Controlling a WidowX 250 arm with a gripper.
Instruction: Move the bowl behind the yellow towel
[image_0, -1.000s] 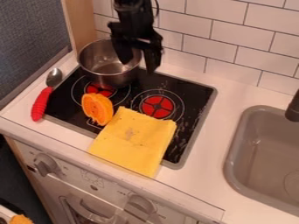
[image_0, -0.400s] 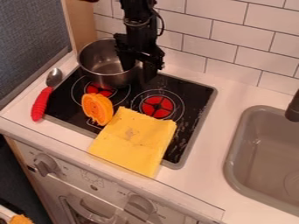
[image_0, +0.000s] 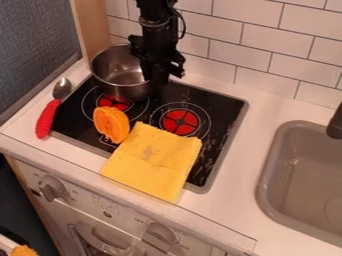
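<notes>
At the back left of the stove stands the metal bowl (image_0: 119, 75), upright, its inside visible. My gripper (image_0: 156, 82) hangs down at its right rim, with the fingers close together and shut on that rim; they hide this part of the bowl's wall. The yellow towel (image_0: 153, 161) lies flat across the stove's front edge and the counter, nearer the camera than the bowl and apart from it.
An orange toy piece (image_0: 111, 124) lies between bowl and towel. A red-handled spoon (image_0: 47, 117) is left of the stove (image_0: 217, 125). The sink (image_0: 304, 185) is on the right, and a tiled wall (image_0: 267, 50) stands behind.
The gripper has come down to the bowl's right rim, and its fingers, spread apart before, have drawn together. The bowl has shifted very slightly to the right. The towel has stayed put.
</notes>
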